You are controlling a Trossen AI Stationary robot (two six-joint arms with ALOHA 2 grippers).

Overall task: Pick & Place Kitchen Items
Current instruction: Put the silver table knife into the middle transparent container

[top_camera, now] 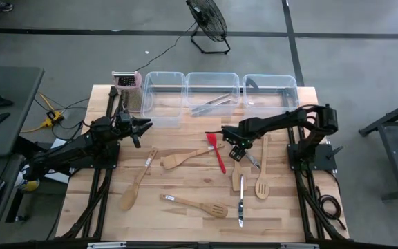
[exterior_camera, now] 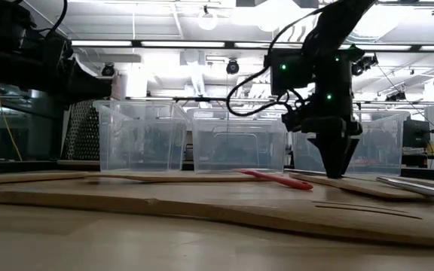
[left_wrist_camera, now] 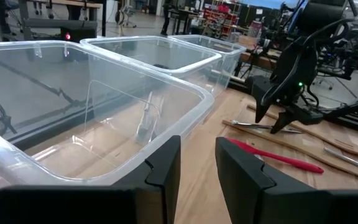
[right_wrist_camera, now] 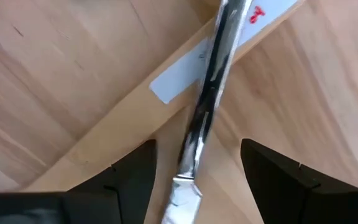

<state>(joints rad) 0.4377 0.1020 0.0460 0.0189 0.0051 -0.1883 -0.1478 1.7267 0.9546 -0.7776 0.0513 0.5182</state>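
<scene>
Wooden spoons and slotted spatulas, a red spatula (top_camera: 217, 153) and silvery cutlery lie scattered flat on the wooden table. My right gripper (top_camera: 238, 149) points down over the table's middle right, open. In its wrist view the fingers stand on either side of a slim silvery metal utensil (right_wrist_camera: 211, 93) without touching it. That utensil lies across a wooden utensil with a white label (right_wrist_camera: 178, 79). My left gripper (left_wrist_camera: 197, 163) is open and hovers level next to the left clear tub (left_wrist_camera: 104, 106), near the table's far left.
Three clear tubs (top_camera: 213, 88) line the far edge; the middle one holds metal tongs (top_camera: 213, 102). A box grater (top_camera: 126, 84) stands at the far left corner. A wooden spoon (top_camera: 138, 181), a slotted spatula (top_camera: 195, 205) and a knife (top_camera: 240, 207) lie nearer the front.
</scene>
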